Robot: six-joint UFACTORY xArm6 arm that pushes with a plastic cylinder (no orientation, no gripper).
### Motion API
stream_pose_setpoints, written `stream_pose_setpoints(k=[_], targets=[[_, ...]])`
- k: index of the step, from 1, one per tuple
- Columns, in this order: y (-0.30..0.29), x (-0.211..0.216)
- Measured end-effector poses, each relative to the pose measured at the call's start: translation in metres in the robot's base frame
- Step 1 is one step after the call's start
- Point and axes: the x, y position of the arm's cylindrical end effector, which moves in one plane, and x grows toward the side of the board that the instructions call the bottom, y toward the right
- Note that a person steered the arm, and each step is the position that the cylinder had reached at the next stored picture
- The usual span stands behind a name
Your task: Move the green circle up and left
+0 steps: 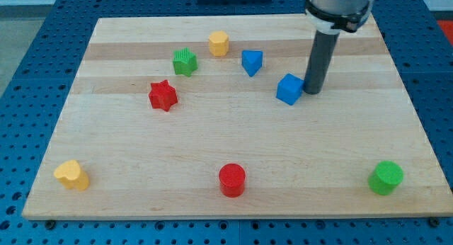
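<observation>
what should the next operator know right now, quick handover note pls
My tip is at the board's upper right, right beside the blue cube, on that cube's right.
The green circle sits near the view's bottom right corner, well below my tip and apart from every other block.
Done: nothing visible yet; the circle is untouched.
Left: bring the tip round to the circle's lower right side, then push it up and left, probably steering clear of the blue cube.
</observation>
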Motion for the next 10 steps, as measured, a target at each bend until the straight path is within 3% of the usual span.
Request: stream_pose_setpoints(k=[2, 3, 4, 6, 7, 8, 10], targets=[[-0.022, 0.001], [-0.022, 0.036], [0.016, 0.074], [0.192, 0.129], [0.208, 0.198], [0.198, 0.211], [0.123, 0.212]])
